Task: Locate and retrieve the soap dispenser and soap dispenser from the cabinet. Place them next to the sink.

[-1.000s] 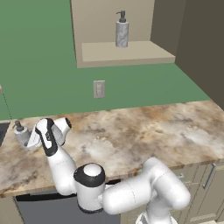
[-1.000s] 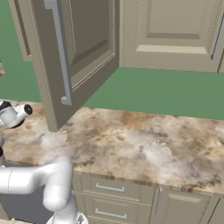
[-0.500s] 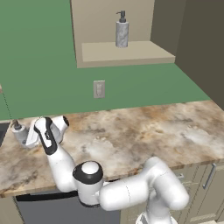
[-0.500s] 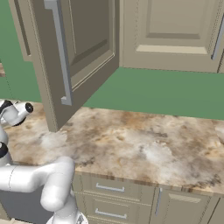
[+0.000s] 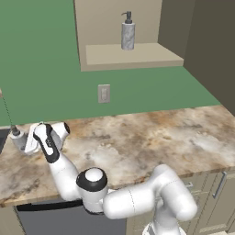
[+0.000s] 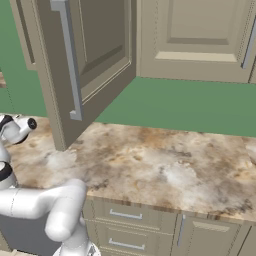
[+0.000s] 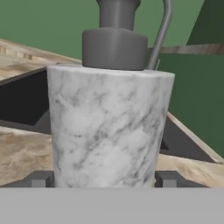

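Down at the far left end of the brown marbled stone bench [image 5: 151,137], the white arm has its jaws [image 7: 105,179] set around a small grey-white marbled cylinder bottle with a dark grey pump head [image 7: 109,122]. The two dark finger tips [image 7: 41,179] sit tight against either side of the bottle's base, so the jaws look closed on it. I judge it is held low and upright like this so it can be stood down without tipping. Just beyond the jaws lies the dark hollow of the sink [image 7: 26,105], with a thin curved grey tap [image 7: 161,35] rising behind the pump, so this spot suits the placing. Far above and off to the side of the jaws, the second marbled bottle with its dark pump [image 5: 128,32] stands on the pale shelf board of the beige wall cabinet [image 5: 133,55], whose door [image 6: 80,65] hangs open, leaving it free to be fetched.
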